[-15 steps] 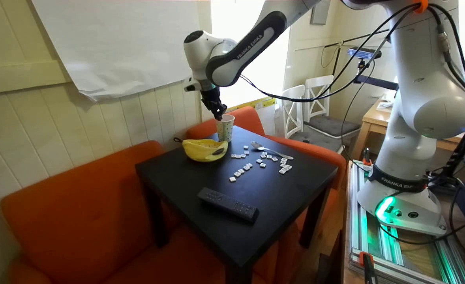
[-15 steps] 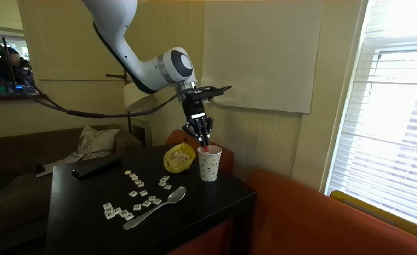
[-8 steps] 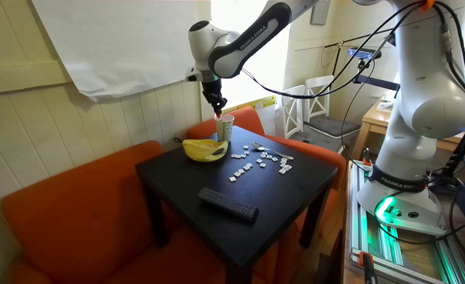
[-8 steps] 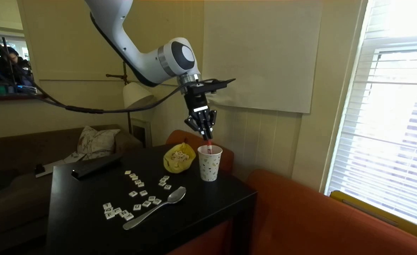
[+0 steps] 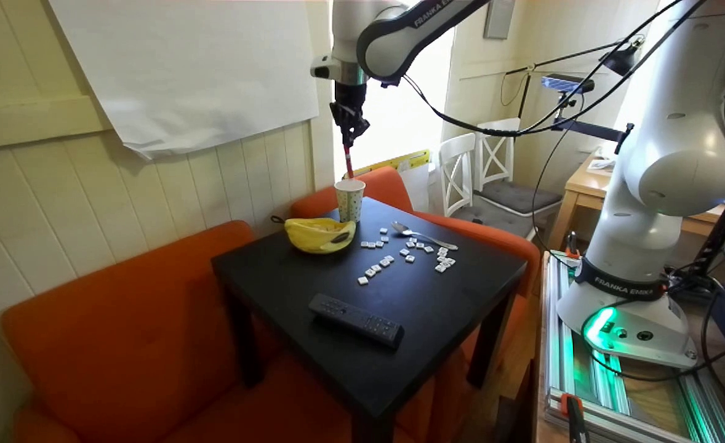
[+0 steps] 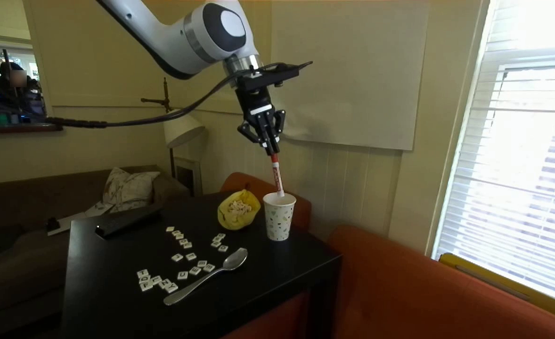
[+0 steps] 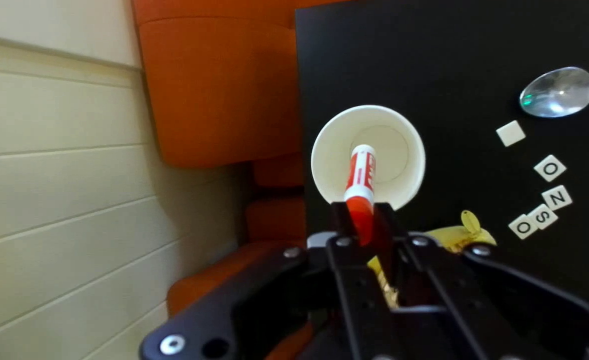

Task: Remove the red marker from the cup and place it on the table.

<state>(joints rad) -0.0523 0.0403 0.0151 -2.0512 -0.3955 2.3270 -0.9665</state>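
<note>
Got my gripper (image 6: 272, 151) clamped on the red marker (image 6: 277, 176), both fingers pinching it by the red end, and the red-and-white body is hanging below with a bit of a lean. It's right over the cup (image 6: 278, 219), a white one with little colored flecks, standing upright near an edge of the black table (image 5: 448, 301). The marker's bottom tip is about level with the rim in both exterior views, and honestly I can't tell if it's slightly inside or just clear of it. In the wrist view I'm looking down past the marker into the white inside of the cup. Just beside the cup there's a yellow banana-shaped bowl (image 5: 320, 241) with some pale bits in it, plus scattered letter tiles (image 6: 195, 271), a silver spoon (image 7: 559, 94) and a black remote (image 5: 356, 321) well apart from the cup.
</note>
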